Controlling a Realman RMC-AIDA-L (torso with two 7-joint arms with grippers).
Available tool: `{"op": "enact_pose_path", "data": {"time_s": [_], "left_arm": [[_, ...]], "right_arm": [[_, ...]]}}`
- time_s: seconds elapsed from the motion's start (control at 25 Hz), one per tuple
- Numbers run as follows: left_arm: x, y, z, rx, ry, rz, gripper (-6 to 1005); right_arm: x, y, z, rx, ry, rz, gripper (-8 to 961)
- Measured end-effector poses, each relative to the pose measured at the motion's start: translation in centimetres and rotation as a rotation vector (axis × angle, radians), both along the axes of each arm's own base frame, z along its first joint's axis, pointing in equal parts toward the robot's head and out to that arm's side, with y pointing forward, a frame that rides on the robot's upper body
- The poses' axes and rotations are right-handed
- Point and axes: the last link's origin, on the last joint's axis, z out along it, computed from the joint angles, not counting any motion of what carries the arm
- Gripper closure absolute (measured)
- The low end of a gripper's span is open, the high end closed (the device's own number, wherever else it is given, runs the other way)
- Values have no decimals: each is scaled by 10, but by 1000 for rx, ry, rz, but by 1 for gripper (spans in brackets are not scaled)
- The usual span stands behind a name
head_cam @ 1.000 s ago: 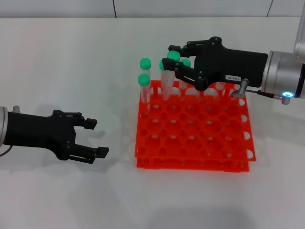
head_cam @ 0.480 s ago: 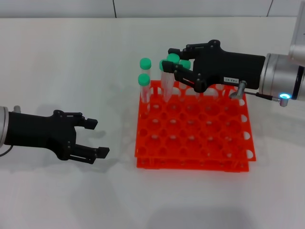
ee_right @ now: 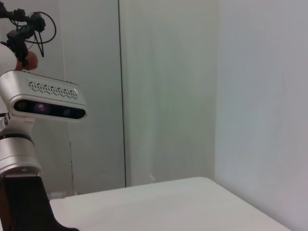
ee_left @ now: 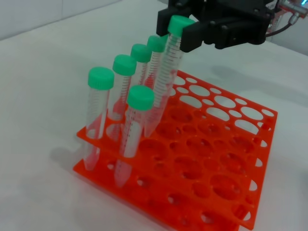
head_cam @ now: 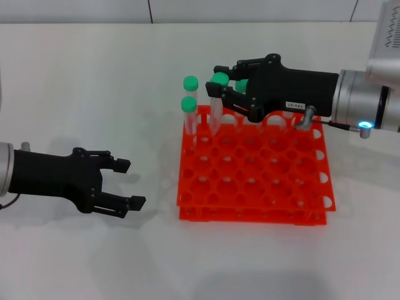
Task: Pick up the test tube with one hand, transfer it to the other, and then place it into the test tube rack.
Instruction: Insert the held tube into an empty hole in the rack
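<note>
The orange-red test tube rack (head_cam: 312, 187) stands on the white table right of centre. My right gripper (head_cam: 221, 81), black with a white label, is over the rack's back left part. It is shut on the green cap of a clear test tube (head_cam: 214, 111). The tube hangs tilted, with its lower end just above the rack's holes. The left wrist view shows the same tube (ee_left: 166, 77), the right gripper (ee_left: 179, 28) and the rack (ee_left: 166, 147). My left gripper (head_cam: 123, 184) is open and empty, low over the table left of the rack.
Several other green-capped tubes stand in the rack's back left corner, such as one (head_cam: 188, 112) beside the held tube and a row of them (ee_left: 124, 72) in the left wrist view. The right wrist view shows walls, the white table and my left arm with its wrist camera (ee_right: 48, 101).
My right gripper has moved a little to the left and front with the tube. The left gripper has barely shifted.
</note>
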Motion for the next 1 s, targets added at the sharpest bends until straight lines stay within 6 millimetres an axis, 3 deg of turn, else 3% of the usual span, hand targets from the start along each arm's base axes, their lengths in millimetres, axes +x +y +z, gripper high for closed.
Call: {"op": "enact_pose_path", "data": {"time_s": [1.0], "left_arm": [[-1, 0, -3, -7, -8, -5, 111]], "right_arm": [[7, 4, -7, -10, -23, -39, 686]]}}
